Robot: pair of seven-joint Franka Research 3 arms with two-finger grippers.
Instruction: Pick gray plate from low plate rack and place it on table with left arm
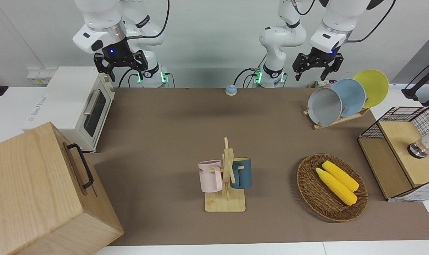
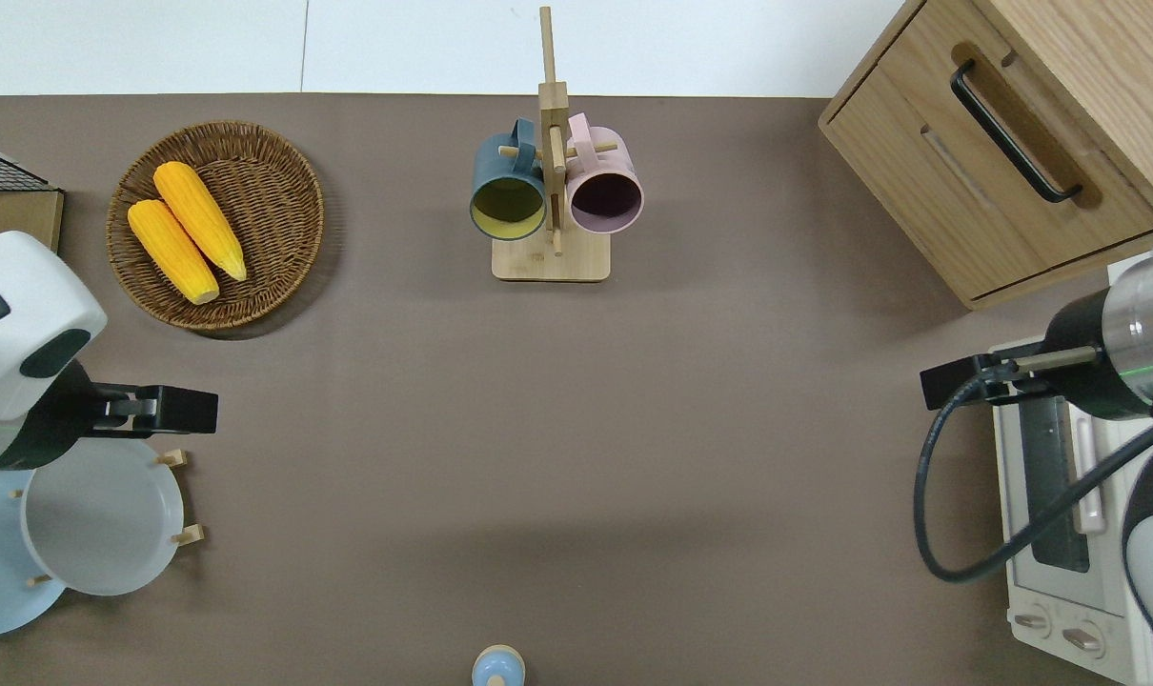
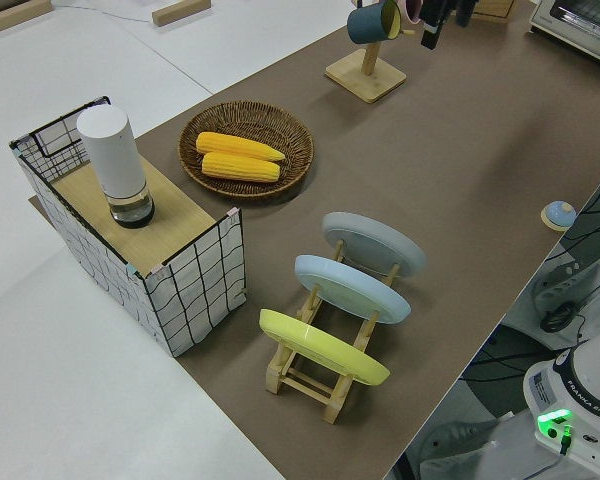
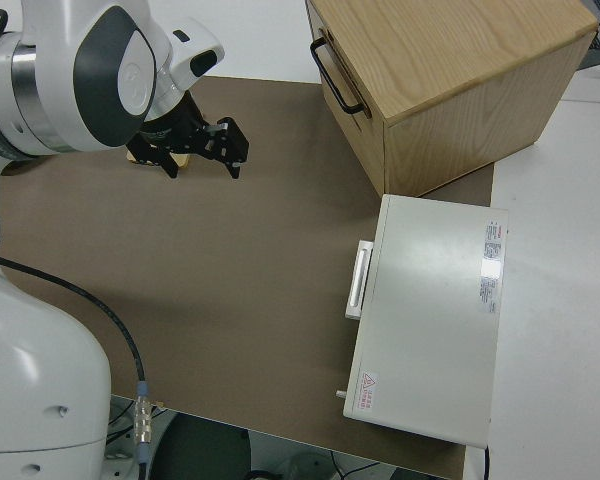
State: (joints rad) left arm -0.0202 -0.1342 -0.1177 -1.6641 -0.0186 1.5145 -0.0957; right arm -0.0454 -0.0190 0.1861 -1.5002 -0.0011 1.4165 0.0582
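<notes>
While three plates stand slanted in the low plate rack (image 3: 325,375) at the left arm's end of the table (image 1: 172,120), the gray plate (image 1: 324,106) takes the end slot toward the table's middle, the light blue plate (image 1: 350,96) the middle slot and the yellow plate (image 1: 372,88) the outer one. Left pincer (image 1: 318,66) hangs up in the air over the gray plate's edge, fingers apart, holding nothing. Right arm is parked, its pincer (image 1: 119,65) spread. One wicker basket (image 2: 276,200) holds two corn cobs (image 2: 187,232). One mug stand (image 1: 227,184) carries two mugs, pink (image 1: 211,176) and dark blue (image 1: 242,173).
</notes>
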